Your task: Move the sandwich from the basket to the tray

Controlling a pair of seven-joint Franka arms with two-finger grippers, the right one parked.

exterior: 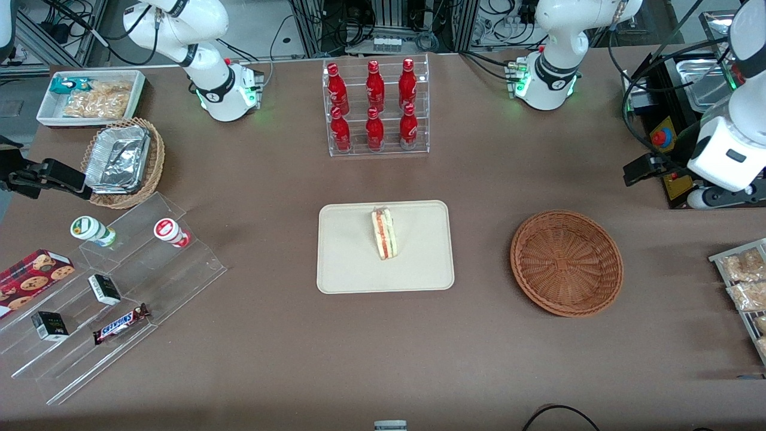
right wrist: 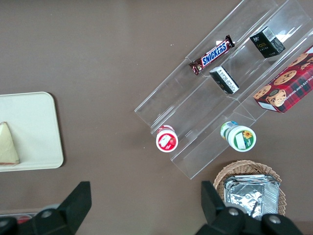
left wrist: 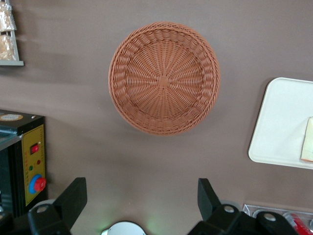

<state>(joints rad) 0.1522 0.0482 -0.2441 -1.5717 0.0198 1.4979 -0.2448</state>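
My fingers [left wrist: 142, 203] hang high above the tabletop [exterior: 269, 359], toward the working arm's end, spread wide and holding nothing. Basket [left wrist: 164, 77] sits below them, nothing in it. Sandwich [exterior: 383, 233] stands on its edge on the tray [exterior: 347, 263], near the tray's middle, red and green layers showing along the cut face. Tray and basket lie side by side, apart. A bottle rack [exterior: 376, 106] stands farther from the front camera than the tray.

One sandwich [exterior: 383, 233], one tray [exterior: 419, 272], two wicker baskets [exterior: 566, 262], six red bottles [exterior: 374, 105], two claws [left wrist: 142, 196].
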